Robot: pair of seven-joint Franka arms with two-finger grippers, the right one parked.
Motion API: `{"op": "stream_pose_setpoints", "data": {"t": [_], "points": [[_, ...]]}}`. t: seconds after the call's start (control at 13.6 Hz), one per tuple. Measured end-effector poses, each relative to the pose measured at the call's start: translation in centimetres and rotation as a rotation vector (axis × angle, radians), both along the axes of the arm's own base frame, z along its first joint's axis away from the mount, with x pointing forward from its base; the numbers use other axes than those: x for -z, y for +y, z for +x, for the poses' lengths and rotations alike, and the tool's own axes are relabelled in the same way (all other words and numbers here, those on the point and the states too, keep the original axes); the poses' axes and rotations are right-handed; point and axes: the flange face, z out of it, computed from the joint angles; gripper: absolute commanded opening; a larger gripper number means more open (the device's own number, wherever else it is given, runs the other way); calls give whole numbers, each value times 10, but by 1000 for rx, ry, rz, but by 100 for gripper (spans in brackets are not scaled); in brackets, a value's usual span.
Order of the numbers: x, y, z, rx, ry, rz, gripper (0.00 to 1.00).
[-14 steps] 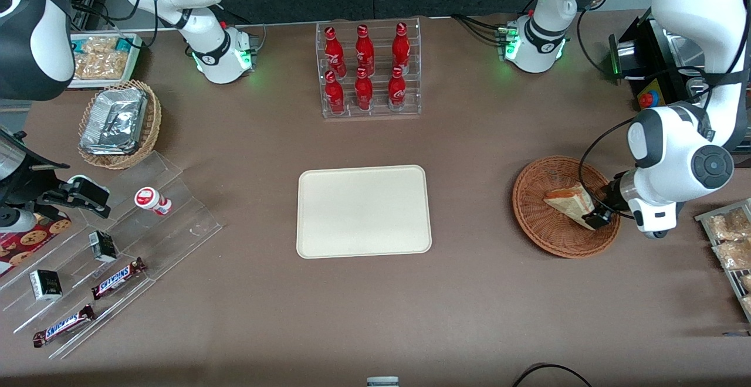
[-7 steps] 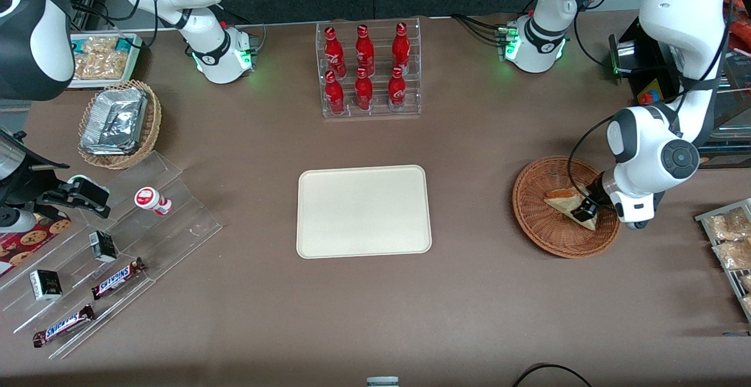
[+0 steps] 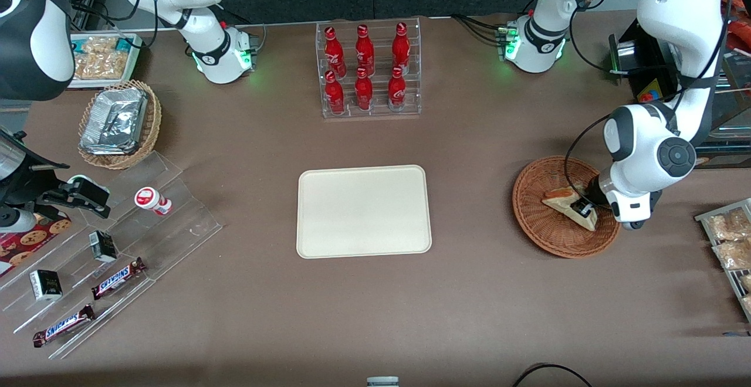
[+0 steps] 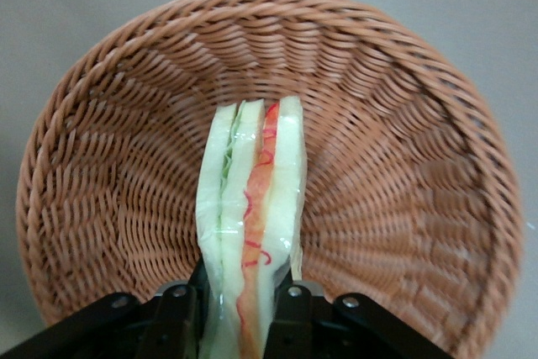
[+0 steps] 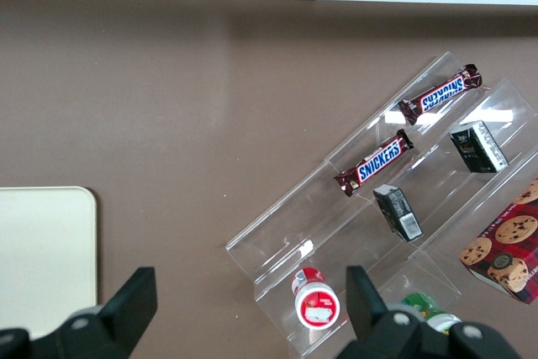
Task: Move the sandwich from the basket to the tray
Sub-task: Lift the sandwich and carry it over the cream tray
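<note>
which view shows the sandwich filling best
The left wrist view: the sandwich stands edge-on in the basket, layers clear, the tool shut on it. The front view shows only a small wedge; the right wrist view shows none.

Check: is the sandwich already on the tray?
No, the sandwich sits in the basket, with the gripper shut on it; the tray holds nothing.

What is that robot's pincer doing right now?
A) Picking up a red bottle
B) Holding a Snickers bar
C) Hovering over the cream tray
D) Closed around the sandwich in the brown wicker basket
D: the wrist view shows the pincer with a finger pressed on each side of the sandwich, which is still over the basket; the tray holds nothing.
</note>
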Motion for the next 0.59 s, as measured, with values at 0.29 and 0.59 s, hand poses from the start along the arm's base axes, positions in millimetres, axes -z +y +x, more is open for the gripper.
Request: {"op": "stream_pose_setpoints", "data": {"t": [0.29, 0.59], "points": [[-87, -60, 25, 124, 21, -11, 0], [-156, -157, 31, 285, -20, -18, 0]]}}
